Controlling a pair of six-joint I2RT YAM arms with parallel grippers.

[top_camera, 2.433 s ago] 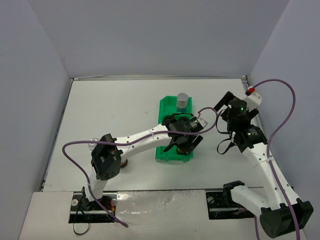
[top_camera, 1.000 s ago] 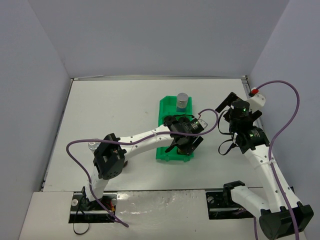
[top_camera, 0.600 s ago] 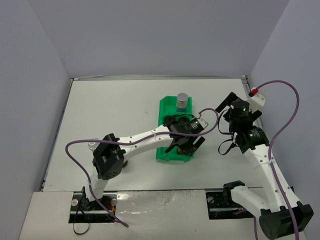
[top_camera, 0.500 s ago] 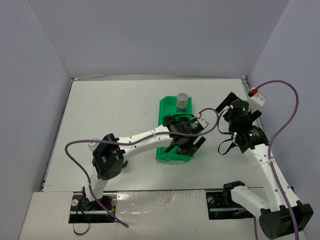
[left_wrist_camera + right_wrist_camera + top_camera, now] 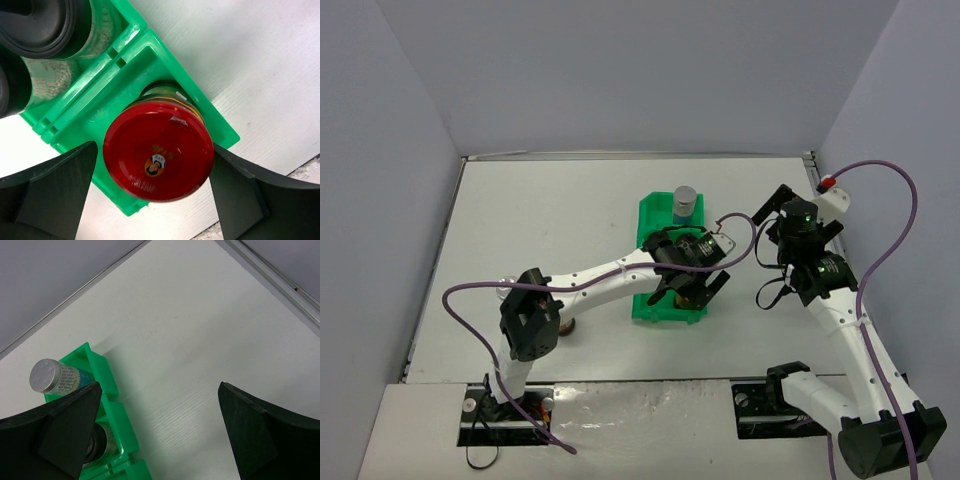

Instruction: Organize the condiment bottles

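A red-capped jar (image 5: 157, 157) stands in the end compartment of the green bin (image 5: 220, 132), at the bin's near end. My left gripper (image 5: 155, 150) is open, with one finger on each side of that jar; it also shows in the top view (image 5: 688, 285). Two black-capped jars (image 5: 45, 25) fill the neighbouring compartments. A silver-capped jar (image 5: 685, 197) stands at the bin's far end and also shows in the right wrist view (image 5: 47, 376). My right gripper (image 5: 160, 387) is open and empty above the bare table, right of the bin.
A silver cap (image 5: 503, 291) and a brownish jar (image 5: 565, 327) peek out from under my left arm's elbow at the near left of the table. The table's raised edge rail (image 5: 270, 277) runs along the far right. Grey walls enclose the table.
My right arm has drawn back a little to the right since the oldest frame. My left gripper has stayed over the bin's near end and its elbow has shifted slightly.
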